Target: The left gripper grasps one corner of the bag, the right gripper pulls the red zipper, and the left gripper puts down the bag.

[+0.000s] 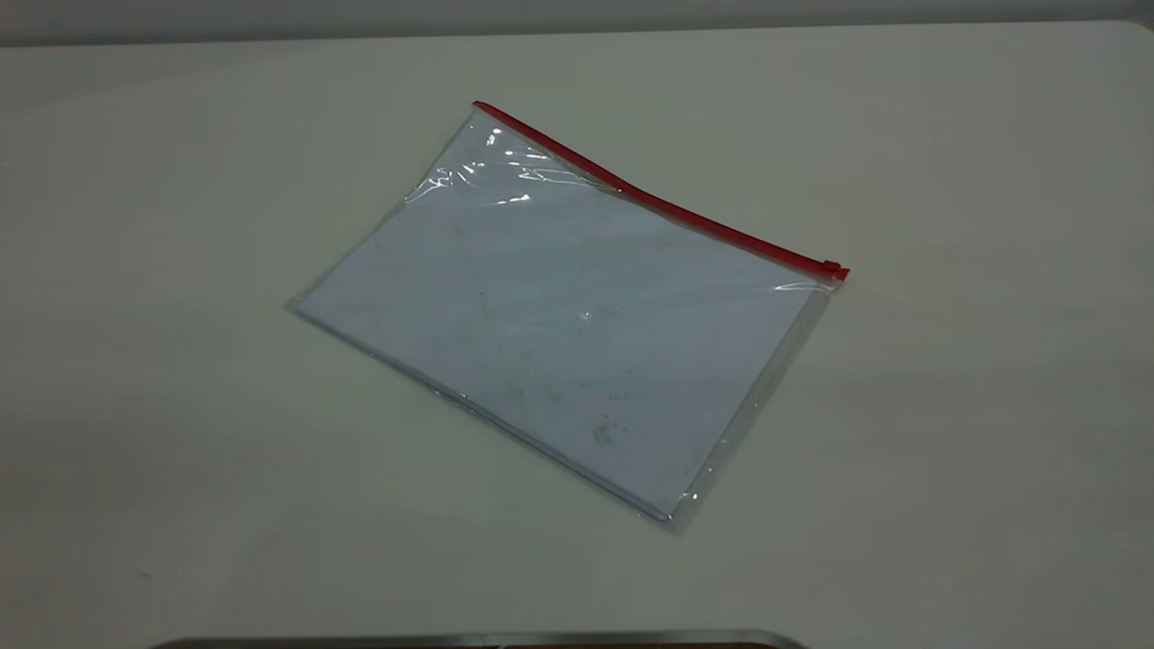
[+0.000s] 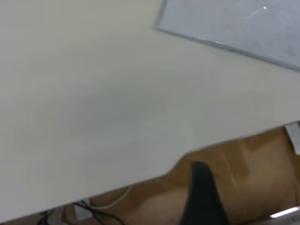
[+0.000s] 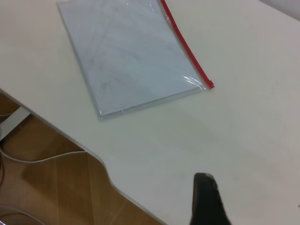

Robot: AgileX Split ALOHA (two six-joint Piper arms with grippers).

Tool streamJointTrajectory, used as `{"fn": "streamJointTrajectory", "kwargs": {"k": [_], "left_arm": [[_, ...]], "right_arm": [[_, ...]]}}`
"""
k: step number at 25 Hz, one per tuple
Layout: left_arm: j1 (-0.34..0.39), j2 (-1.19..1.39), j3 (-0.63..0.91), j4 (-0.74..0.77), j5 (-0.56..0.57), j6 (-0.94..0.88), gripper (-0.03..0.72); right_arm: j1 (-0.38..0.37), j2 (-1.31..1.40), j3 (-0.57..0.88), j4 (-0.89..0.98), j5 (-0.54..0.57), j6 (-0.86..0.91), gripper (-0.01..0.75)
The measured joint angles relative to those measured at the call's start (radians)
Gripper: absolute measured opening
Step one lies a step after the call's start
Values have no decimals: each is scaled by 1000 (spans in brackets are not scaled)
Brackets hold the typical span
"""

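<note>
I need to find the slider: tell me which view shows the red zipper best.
The exterior view: the whole zipper runs along the bag's far edge, slider at its right end. The right wrist view shows most of it, one end cropped. The left wrist view shows none.

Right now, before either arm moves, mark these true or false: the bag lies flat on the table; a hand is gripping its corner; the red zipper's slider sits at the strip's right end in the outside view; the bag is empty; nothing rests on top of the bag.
1. The bag lies flat on the table. True.
2. A hand is gripping its corner. False: neither hand touches the bag; the outside view shows no arm at all.
3. The red zipper has its slider at the right end. True.
4. The bag is empty. False: a pale smudged sheet fills it.
5. Nothing rests on top of the bag. True.
</note>
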Motion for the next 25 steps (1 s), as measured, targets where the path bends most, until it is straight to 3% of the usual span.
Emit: {"fn": "streamJointTrajectory", "kwargs": {"k": [6,25], "left_arm": [[99,-77,0,38,0,-10,582],[104,-136,0,82,1,-53,582]], "right_arm": [[0,0,0,0,0,0,503],[0,0,0,0,0,0,503]]}}
